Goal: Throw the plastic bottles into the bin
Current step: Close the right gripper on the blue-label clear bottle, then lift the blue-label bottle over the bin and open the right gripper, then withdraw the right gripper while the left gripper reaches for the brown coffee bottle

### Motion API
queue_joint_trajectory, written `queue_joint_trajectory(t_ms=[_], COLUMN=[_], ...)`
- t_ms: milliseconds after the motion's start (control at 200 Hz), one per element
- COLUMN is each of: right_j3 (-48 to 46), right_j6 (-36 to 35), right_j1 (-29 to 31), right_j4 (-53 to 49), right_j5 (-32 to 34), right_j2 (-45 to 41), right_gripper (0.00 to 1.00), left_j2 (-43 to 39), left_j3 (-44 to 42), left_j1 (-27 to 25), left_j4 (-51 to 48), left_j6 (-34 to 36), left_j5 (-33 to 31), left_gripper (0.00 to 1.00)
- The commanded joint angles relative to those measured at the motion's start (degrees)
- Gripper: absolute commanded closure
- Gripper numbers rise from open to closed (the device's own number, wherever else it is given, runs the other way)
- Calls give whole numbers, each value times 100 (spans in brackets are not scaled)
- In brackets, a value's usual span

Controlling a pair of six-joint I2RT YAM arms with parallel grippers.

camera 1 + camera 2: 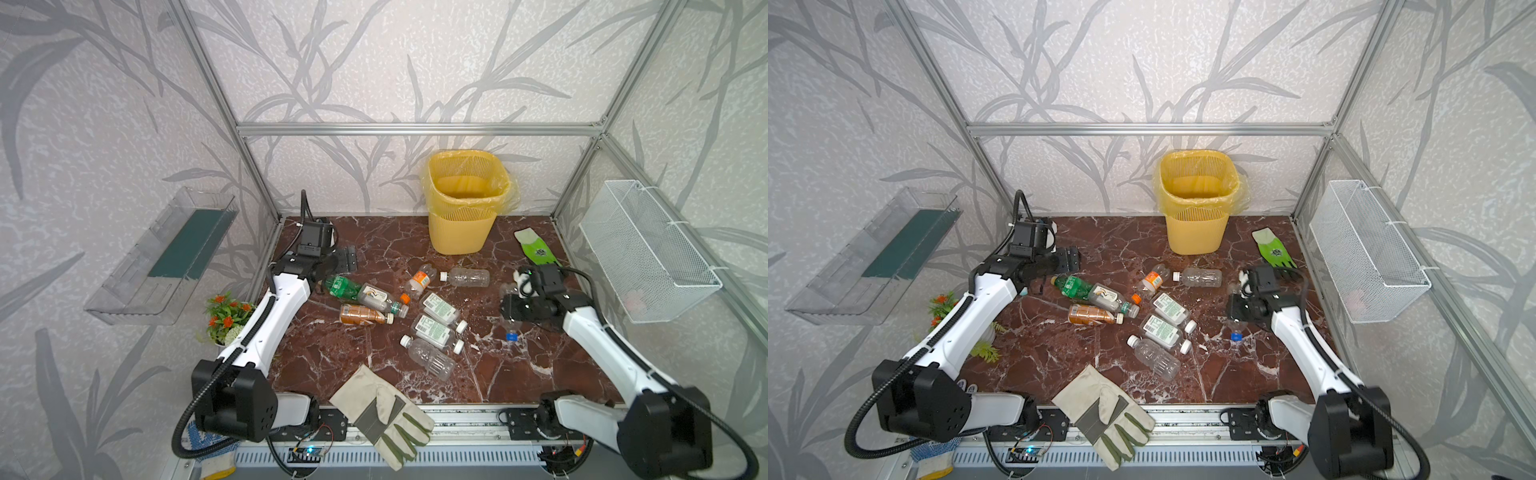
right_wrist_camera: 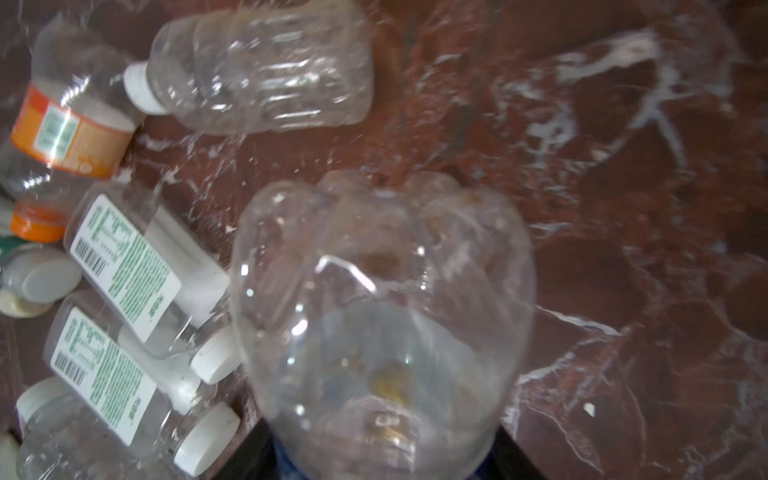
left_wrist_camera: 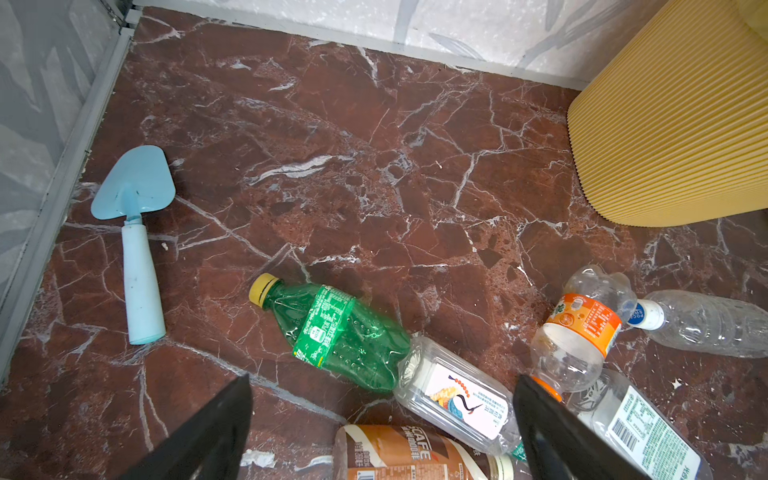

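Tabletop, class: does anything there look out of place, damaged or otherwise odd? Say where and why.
Work glove overhangs the table at its front edge. The green bottle looks dented. A blue trowel lies beside a wall, though it is no bottle.

The red-brown veined marble tabletop [image 1: 324, 357] looks glossy, the ribbed yellow plastic bin [image 1: 461, 232] matt, the clear plastic bottle [image 2: 382, 311] at lower centre shiny.

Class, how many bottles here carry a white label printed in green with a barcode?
2. The rear bottle lies mid-table; the front bottle lies right beside it, nearer the table's front edge. Other bottles' labels may face down, hidden.
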Motion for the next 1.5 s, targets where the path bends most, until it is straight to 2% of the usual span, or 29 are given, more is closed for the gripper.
queue_joint_trajectory(t_ms=[0, 45, 110, 215, 275, 330, 355, 385, 480, 530, 560, 595, 645, 720, 760, 890, 1000, 1105, 1285, 1495], right_j3=[-436, -492, -202, 1279, 2689, 4421, 5291, 6216, 8782, 9643, 9855, 9686, 8854, 6829, 6048, 4457, 2976, 1704, 859, 705], right_j6=[737, 720, 695, 793, 856, 997, 1106, 1205, 1225, 1003, 809, 722, 652, 854, 994, 962, 1046, 1182, 1001, 1060], right_j1=[-650, -853, -827, -463, -259, -207, -211, -211, -208, -213, -214, -234, -298, -411, -556, -775, -762, -757, -532, -345], right_j4=[100, 144, 167, 334, 501, 496, 478, 373, -617, -1447, -1825, -1918, -1539, -196, 303, 675, 931, 1210, 1334, 1540], right_j5=[-300, -452, -670, -817, -1080, -1565, -1815, -2062, -2553, -2366, -2221, -2105, -2016, -1723, -1620, -1372, -1500, -1622, -1479, -1471], right_j2=[-647, -847, -887, -310, 396, 1242, 1653, 2149, 3454, 3865, 3934, 3833, 3354, 2321, 1782, 694, 191, 94, 243, 489], right_gripper=[42, 42, 43, 42, 42, 39, 35, 25, 0, 1, 1, 1, 1, 1, 1, 1, 1, 0, 3, 4], left_j2=[9, -8, -37, -66, -66, -75, -89, -113, -314, -484, -581, -701, -876, -1162, -1310, -1860, -2283, -2503, -2272, -1624], left_j3=[39, 48, 49, 66, 92, 100, 105, 114, 38, -189, -347, -522, -777, -1107, -1253, -1776, -2340, -2869, -3274, -3428], left_j1=[25, 24, 25, 34, 50, 51, 51, 51, 40, 43, 43, 34, 19, -33, -77, -183, -253, -418, -1029, -1082], left_j4=[54, 54, 76, 107, 107, 90, 73, 27, -54, 18, 83, 106, 117, 73, -27, -273, -102, 141, 349, 823], left_j6=[-90, -112, -132, -143, -143, -191, -226, -311, -721, -1024, -1097, -1320, -1613, -1978, -2137, -2647, -3307, -4168, -5239, -6469], left_j5=[207, 224, 241, 267, 323, 326, 298, 267, 191, 346, 558, 673, 783, 940, 934, 859, 929, 846, 517, 641], left_gripper=[3, 3, 3, 3, 3, 3, 3, 3, 2, 1, 1, 1, 1, 1, 1, 1, 1, 1, 1, 1])
